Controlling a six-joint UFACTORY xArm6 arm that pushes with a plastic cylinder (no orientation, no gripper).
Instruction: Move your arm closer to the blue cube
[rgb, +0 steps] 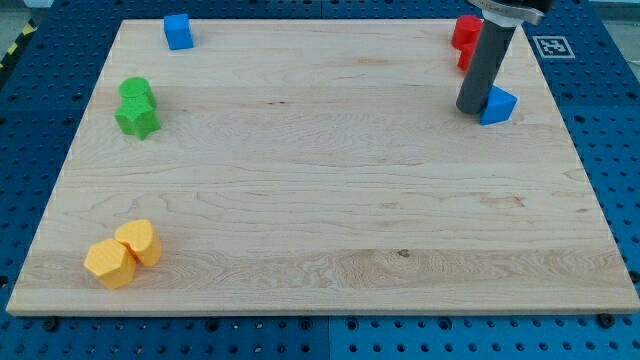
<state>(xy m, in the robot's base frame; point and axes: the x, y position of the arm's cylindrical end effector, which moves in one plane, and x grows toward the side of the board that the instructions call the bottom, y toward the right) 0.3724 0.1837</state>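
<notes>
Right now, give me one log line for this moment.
tip: view's right, touching blue wedge block | blue cube: view's top left, far from tip | not yet approached

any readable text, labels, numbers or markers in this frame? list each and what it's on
No readable words, brands or numbers anywhere in the camera view.
Fiducial marker: a black-and-white square pattern on the blue perforated base beyond the board's top right corner; a code pattern, no letters.
Wooden board, the coloured blocks and the dark rod: no print visible.
</notes>
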